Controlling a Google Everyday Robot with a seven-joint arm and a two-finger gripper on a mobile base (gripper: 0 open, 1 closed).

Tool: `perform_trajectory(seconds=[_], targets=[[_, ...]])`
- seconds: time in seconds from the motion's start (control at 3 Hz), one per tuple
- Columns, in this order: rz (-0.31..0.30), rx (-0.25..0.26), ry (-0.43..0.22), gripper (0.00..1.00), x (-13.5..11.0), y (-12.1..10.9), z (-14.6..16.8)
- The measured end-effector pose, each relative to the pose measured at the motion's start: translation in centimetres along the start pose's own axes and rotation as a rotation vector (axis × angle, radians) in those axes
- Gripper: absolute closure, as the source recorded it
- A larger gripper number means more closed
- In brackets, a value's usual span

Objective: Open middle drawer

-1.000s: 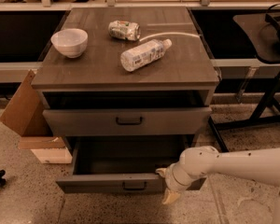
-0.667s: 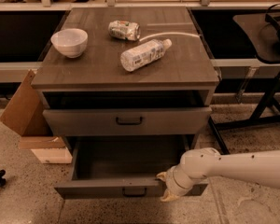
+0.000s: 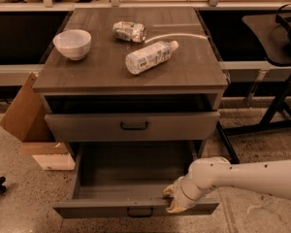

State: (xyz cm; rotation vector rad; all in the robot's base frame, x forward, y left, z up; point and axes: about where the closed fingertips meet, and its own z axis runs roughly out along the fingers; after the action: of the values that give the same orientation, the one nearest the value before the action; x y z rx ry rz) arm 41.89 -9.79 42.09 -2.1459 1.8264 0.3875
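Note:
The middle drawer [image 3: 111, 208] is pulled far out at the bottom of the camera view. Its dark inside is bare and its small black bar handle [image 3: 139, 211] shows on the front panel. My gripper [image 3: 172, 200] sits at the top edge of that front panel, right of the handle, on a white arm [image 3: 242, 177] coming in from the right. The taller-fronted top drawer [image 3: 87, 126] above stands slightly out, with a dark gap over it. The lowest drawer is hidden.
On the cabinet top [image 3: 87, 72] are a white bowl [image 3: 72, 43], a crushed can [image 3: 129, 31] and a plastic bottle [image 3: 149, 57] lying on its side. A cardboard box [image 3: 24, 106] stands left of the cabinet. A black stand [image 3: 276, 110] is at the right.
The middle drawer has slid further out toward the camera, and my gripper has moved with its front edge, down in the view.

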Motion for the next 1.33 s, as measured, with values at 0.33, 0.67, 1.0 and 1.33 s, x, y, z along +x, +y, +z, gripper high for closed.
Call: perform_trajectory(seconds=[0.33,0.67,1.0,1.33], targets=[[0.0,0.0,0.0,0.59,0.0,0.0,0.0],[0.0,-0.003,-0.001,0.27,-0.04,0.11,0.12],[-0.001,-0.005,-0.002,0.04,-0.06,0.18,0.2],[-0.01,-0.009,-0.008,0.0,0.07,0.22,0.19]])
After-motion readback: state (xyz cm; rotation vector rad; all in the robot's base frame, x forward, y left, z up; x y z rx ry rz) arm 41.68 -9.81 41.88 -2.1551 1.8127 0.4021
